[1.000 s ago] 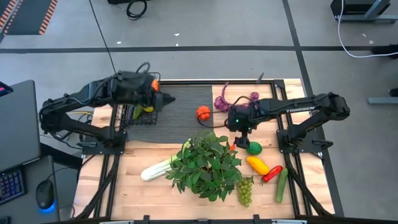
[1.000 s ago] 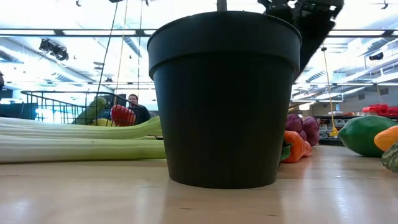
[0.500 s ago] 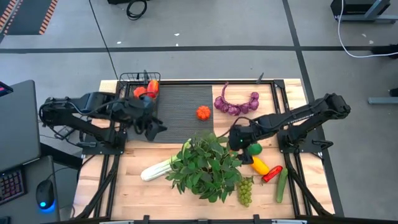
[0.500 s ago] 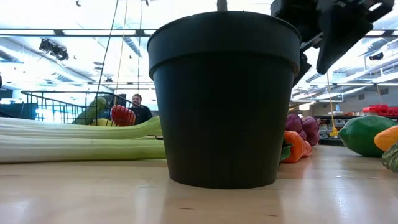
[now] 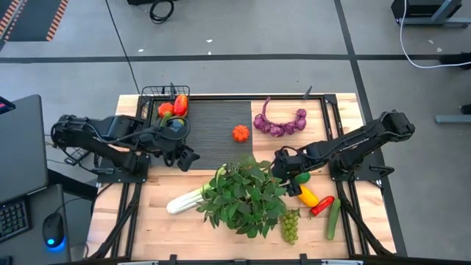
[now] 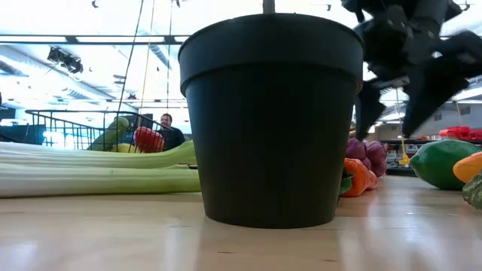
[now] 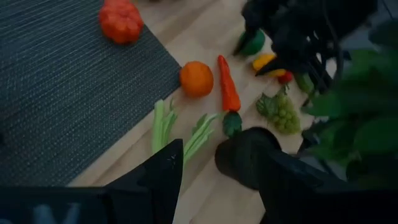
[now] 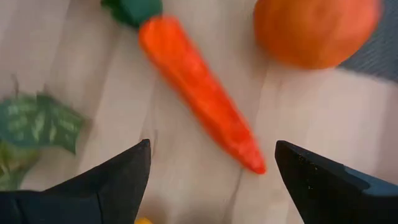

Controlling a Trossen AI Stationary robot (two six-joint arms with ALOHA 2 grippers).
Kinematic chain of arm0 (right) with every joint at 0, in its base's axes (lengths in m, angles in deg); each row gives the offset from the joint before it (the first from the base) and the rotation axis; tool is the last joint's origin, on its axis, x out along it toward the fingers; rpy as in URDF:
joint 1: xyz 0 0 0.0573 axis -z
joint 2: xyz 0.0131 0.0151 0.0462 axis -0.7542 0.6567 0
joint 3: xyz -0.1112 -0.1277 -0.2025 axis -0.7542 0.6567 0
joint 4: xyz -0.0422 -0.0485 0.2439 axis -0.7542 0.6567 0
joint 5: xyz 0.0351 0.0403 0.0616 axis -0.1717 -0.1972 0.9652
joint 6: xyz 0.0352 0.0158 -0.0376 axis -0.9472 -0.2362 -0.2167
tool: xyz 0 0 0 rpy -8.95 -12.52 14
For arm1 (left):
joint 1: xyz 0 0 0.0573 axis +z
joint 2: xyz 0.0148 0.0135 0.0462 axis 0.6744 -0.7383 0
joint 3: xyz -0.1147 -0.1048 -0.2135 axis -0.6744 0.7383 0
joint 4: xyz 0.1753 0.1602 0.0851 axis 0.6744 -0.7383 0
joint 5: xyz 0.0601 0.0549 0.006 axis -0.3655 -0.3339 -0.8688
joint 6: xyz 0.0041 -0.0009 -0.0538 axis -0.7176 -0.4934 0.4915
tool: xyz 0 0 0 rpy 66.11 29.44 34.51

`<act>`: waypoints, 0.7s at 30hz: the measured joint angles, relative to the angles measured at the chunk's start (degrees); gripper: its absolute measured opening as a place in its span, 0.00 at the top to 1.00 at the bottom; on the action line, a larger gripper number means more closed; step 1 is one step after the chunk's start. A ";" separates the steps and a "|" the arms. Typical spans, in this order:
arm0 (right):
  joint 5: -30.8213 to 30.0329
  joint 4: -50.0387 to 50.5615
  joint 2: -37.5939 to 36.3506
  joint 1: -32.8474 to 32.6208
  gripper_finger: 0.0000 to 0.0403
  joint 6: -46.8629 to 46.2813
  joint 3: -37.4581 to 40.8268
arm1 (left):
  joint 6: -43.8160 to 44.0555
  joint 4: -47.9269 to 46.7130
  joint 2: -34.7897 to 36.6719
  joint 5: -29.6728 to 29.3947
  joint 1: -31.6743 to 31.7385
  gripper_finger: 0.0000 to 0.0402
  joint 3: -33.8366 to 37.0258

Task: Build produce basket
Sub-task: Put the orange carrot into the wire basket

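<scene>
Basket (image 5: 163,99) just behind left gripper (image 5: 184,156), holds red pepper (image 5: 179,104) plus few pieces. Left jaws part open, empty, over mat (image 5: 213,132) edge. Right gripper (image 8: 208,165) wide open, empty, directly above carrot (image 8: 199,109), orange (image 8: 314,31) just beyond. Step: right-arm pick. Next: descend, straddle carrot mid-body, close, carry to basket.

A black wire basket (image 5: 163,103) holds red and orange peppers (image 5: 174,107), beside a dark ribbed mat (image 5: 217,131), purple bulbs (image 5: 278,125), an orange carrot (image 8: 202,98), pale-green celery (image 5: 185,199) and a light-wood bench (image 5: 162,213).
</scene>
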 joint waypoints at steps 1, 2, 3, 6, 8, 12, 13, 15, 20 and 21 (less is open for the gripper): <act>-0.11 -0.46 0.00 -0.03 0.14 0.01 0.78 | 0.87 0.00 -0.11 -0.55 0.06 0.52 0.00; -0.72 -1.10 0.00 -0.04 0.14 0.04 1.44 | 1.94 -0.01 -0.12 -1.19 0.06 0.52 0.00; -1.11 -1.80 0.00 -0.04 0.14 0.18 2.05 | 2.64 0.02 -0.08 -1.51 0.06 0.52 0.00; -1.23 -4.30 0.00 0.40 0.14 1.20 3.67 | 4.44 0.02 -0.39 -1.71 0.10 0.52 0.00; -1.87 -8.20 0.00 0.62 0.14 1.88 5.26 | 4.99 -0.12 -0.73 -1.69 0.06 0.52 0.00; -2.66 -16.76 0.37 1.22 0.14 2.33 9.52 | 6.44 -0.31 -1.25 -1.74 0.08 0.52 0.00; -2.50 -19.10 0.77 1.38 0.14 1.84 10.64 | 6.96 -0.15 -1.51 -2.00 0.09 0.52 -0.01; -2.22 -19.97 1.46 1.46 0.14 0.10 12.60 | 8.95 -0.01 -2.01 -2.19 0.09 0.52 -0.07; -4.59 -26.12 3.38 1.50 0.15 -3.55 15.57 | 10.88 0.74 -3.26 -2.37 0.09 0.53 -0.08; -5.07 -28.09 3.81 1.67 0.16 -3.63 15.91 | 10.87 0.57 -3.55 -2.30 0.09 0.53 0.04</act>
